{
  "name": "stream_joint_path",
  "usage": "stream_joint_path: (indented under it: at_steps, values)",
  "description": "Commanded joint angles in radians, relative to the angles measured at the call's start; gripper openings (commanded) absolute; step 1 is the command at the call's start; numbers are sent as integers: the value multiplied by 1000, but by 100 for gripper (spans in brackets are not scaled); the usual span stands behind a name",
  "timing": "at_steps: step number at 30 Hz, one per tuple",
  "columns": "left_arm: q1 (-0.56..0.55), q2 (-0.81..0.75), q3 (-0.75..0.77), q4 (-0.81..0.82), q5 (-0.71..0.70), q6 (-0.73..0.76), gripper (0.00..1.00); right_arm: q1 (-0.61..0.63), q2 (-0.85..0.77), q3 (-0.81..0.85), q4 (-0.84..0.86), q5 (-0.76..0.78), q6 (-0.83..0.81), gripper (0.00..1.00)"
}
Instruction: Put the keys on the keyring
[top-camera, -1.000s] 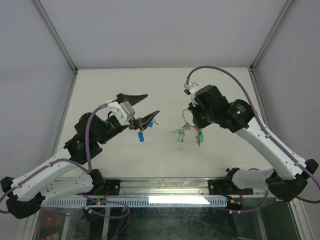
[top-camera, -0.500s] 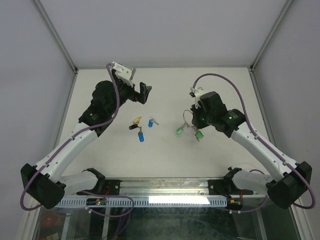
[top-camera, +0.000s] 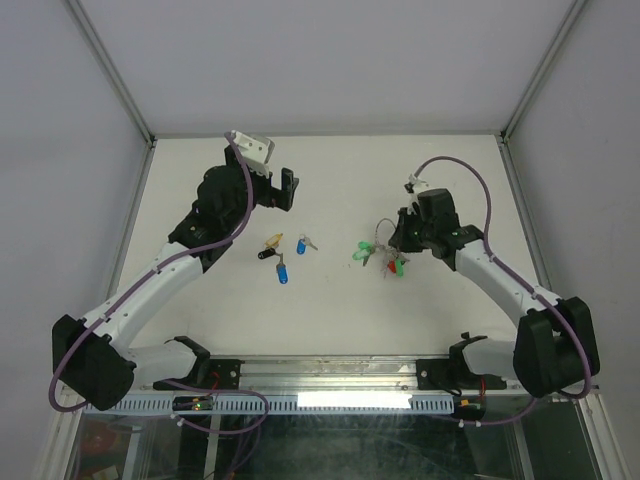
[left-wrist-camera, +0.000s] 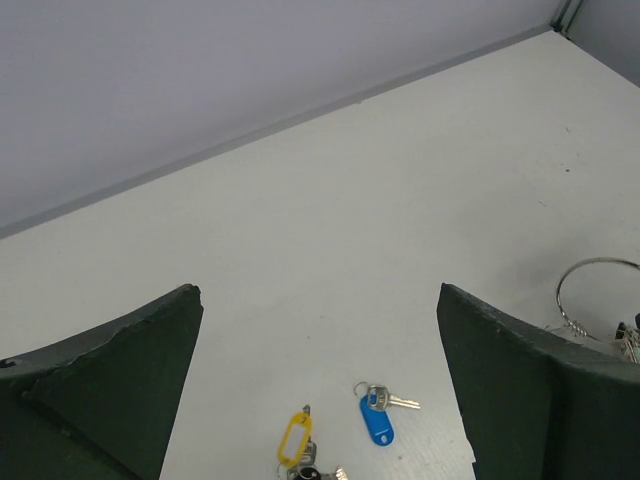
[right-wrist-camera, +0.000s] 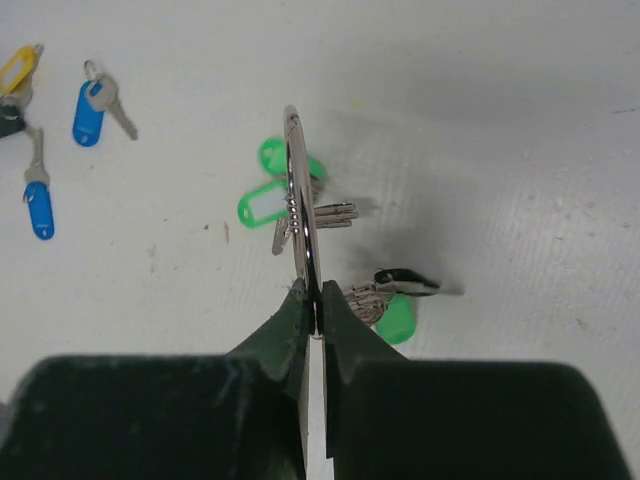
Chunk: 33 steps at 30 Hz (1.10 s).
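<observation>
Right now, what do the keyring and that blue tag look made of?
The keyring: thin silver wire, probably steel, polished, judging by its bright glints. The blue tag: likely plastic, smooth, with even saturated colour and no metallic glint.

The left gripper (left-wrist-camera: 318, 295) stands wide open, its two dark fingers (left-wrist-camera: 110, 370) filling the lower corners of the view. Between them, on the white tabletop (left-wrist-camera: 330, 200) at the bottom edge, lie a yellow-capped key (left-wrist-camera: 294, 437) and, just beside it on the right, a blue-capped key (left-wrist-camera: 377, 418). The silver keyring (left-wrist-camera: 596, 262) shows at the right edge, partly hidden behind the right finger.
</observation>
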Motion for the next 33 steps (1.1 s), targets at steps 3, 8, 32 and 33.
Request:
stream_joint_path:
  at_steps: [3,8,32,33]
  values:
    - [7,-3,1,60,-28,0,99,-91,31,-35,205,99,78,2]
    - [8,-2,-5,60,-37,1,99,-174,58,-78,269,157,126,9]
    - [214,92,52,21,66,-236,99,-357,-166,44,70,99,178,84]
    - [236,93,48,25,70,-250,99,-357,-190,61,48,70,155,84]
